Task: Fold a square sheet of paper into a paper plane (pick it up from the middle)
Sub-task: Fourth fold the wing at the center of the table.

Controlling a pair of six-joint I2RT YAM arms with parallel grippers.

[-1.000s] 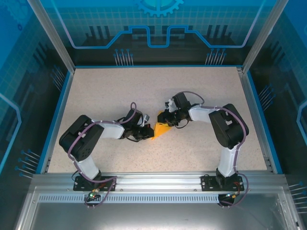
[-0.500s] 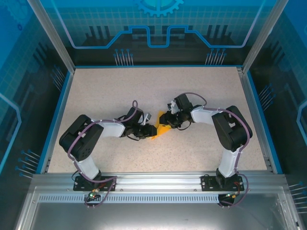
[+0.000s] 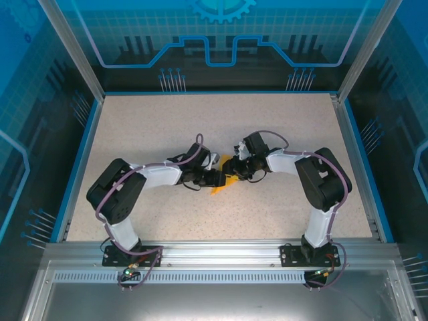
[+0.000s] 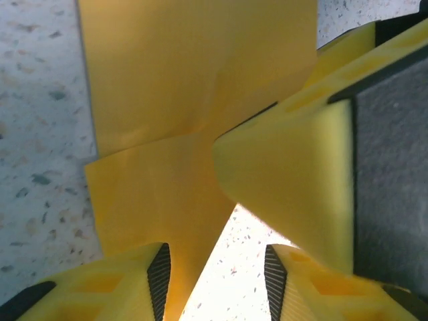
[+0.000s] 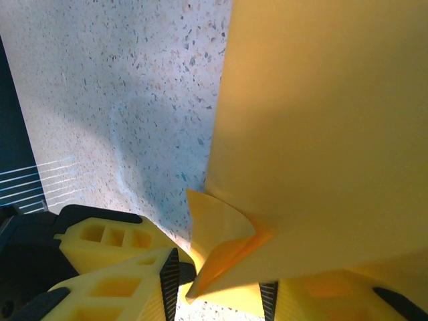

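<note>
The square sheet of paper point(image 3: 223, 183) lies partly folded on the table between the two grippers, orange-yellow with creased layers. In the left wrist view the paper point(image 4: 194, 87) spreads ahead of my left gripper point(image 4: 217, 267), which is open; one flap runs along its left finger and bare table shows between the pads. The right gripper's yellow finger point(image 4: 287, 174) presses in from the right. In the right wrist view a curled, folded end of the paper point(image 5: 321, 134) sits between the parted fingers of my right gripper point(image 5: 219, 287). From above, the left gripper point(image 3: 215, 176) and right gripper point(image 3: 232, 168) almost touch.
The speckled table point(image 3: 200, 127) is bounded by a blue rim point(image 3: 80, 160) and glass walls. Both arms reach in from the near edge and meet at the middle.
My left gripper has slid right toward the right gripper and opened, letting go of the paper. The right gripper's fingers have parted a little. Less of the paper shows from above.
</note>
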